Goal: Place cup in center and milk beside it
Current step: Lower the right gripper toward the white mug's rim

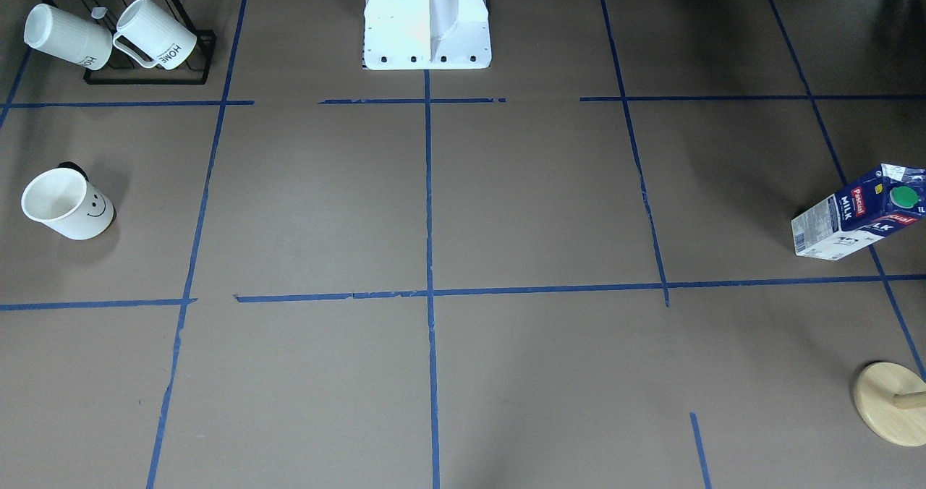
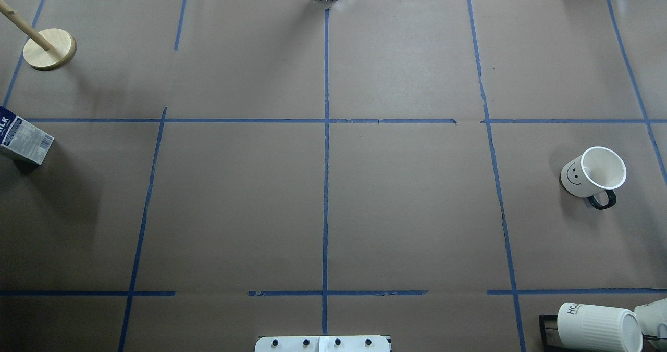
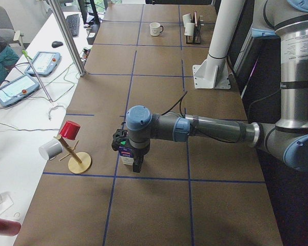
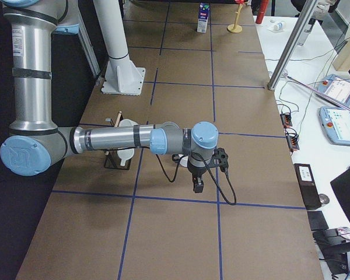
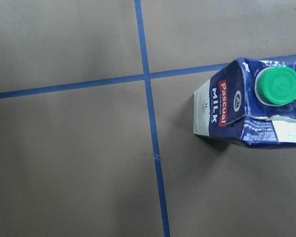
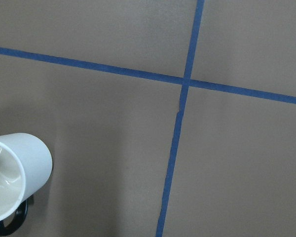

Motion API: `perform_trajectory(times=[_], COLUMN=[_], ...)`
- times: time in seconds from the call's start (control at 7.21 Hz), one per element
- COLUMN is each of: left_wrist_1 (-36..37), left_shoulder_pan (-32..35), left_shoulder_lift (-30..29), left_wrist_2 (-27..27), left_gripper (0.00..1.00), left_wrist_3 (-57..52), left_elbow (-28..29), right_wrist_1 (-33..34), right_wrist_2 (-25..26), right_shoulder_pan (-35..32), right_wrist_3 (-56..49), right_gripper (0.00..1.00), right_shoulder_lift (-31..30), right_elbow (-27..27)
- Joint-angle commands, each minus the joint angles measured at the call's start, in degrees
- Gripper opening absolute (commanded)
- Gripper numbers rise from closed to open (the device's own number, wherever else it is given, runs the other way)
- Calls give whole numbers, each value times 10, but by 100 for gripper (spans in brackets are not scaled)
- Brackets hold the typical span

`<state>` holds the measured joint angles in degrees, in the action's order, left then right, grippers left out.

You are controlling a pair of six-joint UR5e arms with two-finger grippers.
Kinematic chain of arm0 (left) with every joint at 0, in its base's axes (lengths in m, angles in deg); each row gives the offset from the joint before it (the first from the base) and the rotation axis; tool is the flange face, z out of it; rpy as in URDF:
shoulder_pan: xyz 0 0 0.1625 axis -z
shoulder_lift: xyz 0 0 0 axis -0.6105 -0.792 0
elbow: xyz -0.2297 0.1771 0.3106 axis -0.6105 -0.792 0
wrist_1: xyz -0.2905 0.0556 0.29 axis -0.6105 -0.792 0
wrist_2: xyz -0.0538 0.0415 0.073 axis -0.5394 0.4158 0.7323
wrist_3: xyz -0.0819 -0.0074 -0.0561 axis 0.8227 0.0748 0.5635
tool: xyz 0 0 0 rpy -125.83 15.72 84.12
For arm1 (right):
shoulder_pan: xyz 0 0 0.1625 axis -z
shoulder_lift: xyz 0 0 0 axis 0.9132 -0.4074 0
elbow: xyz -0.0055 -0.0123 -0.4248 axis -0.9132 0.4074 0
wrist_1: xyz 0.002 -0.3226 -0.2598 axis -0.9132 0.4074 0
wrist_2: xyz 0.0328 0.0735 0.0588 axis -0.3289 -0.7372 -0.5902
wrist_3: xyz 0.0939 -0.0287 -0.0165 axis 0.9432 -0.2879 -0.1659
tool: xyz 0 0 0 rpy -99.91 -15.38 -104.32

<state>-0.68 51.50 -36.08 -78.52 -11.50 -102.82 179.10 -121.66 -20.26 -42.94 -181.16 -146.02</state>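
The cup (image 1: pixel 69 203), white with a smiley face and a black handle, stands upright at the table's right side in the overhead view (image 2: pixel 594 172); its rim shows in the right wrist view (image 6: pixel 15 177). The milk (image 1: pixel 857 214), a blue and white carton with a green cap, stands at the table's left edge in the overhead view (image 2: pixel 23 138) and in the left wrist view (image 5: pixel 251 108). The center crossing (image 1: pixel 430 292) is bare. My left gripper (image 3: pixel 131 159) hangs over the milk. My right gripper (image 4: pixel 197 185) hangs near the cup. I cannot tell whether either is open or shut.
A black rack (image 1: pixel 148 77) holds two ribbed "HOME" mugs (image 1: pixel 155 33) at the robot's near right corner. A wooden stand (image 1: pixel 890 402) with cups on its pegs sits at the far left corner (image 2: pixel 49 50). The white robot base (image 1: pixel 427 22) is at mid table edge.
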Motion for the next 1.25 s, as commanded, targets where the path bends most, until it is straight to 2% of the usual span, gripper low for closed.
perform_trajectory(times=[0.0,0.28,0.42,0.83,1.11], left_wrist_1=[-38,-36,-36,-36,-41], left_shoulder_pan=[-1,-1,-1,-1,-1], left_shoulder_lift=[-22,-26,-26,-26,-26], left_wrist_2=[2,-1,-1,-4,-4], left_gripper=[100,100,100,100,100], left_wrist_3=[6,4,4,4,4], left_elbow=[18,18,18,26,32], right_wrist_1=[-2,-21,-52,-277,-309], right_wrist_2=[-7,-8,-9,4,24], right_shoulder_pan=[0,7,33,127,168], right_wrist_3=[-1,28,93,316,356], right_gripper=[100,100,100,100,100], right_shoulder_lift=[-4,7,3,-52,-61], right_elbow=[-4,-16,-35,-36,-36])
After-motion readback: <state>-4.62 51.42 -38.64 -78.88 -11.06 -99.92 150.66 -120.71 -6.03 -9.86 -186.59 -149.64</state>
